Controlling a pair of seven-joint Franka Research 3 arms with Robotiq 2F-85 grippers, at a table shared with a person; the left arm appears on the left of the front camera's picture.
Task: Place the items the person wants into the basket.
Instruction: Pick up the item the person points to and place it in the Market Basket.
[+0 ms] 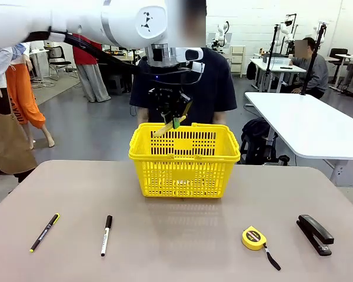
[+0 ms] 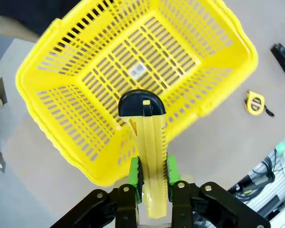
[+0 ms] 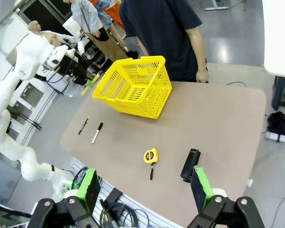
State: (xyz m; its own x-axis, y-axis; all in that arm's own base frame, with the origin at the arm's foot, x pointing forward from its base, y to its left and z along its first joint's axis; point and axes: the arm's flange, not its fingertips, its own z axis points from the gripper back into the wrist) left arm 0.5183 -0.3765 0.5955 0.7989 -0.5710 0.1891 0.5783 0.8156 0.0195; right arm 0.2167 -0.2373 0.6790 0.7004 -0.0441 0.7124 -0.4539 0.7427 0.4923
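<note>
Left claw (image 2: 152, 173) pinches yellow utility knife (image 2: 151, 142) over the basket (image 1: 182, 176), twelve o'clock on the tabletop (image 1: 176, 252); right claw (image 3: 145, 187) gapes empty.

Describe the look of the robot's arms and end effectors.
The left arm is white with rounded joints, a dark logo and a black cable. The left end effector and right end effector are black, two-fingered, with green pads.

Yellow basket (image 3: 133, 85) on the desk (image 3: 218, 123), person (image 3: 166, 33) just beyond it.
Tape measure and marker (image 3: 97, 133) lie near the basket; pen and stapler (image 3: 190, 165) farther from it; right tool (image 3: 145, 186) gapes wide.
</note>
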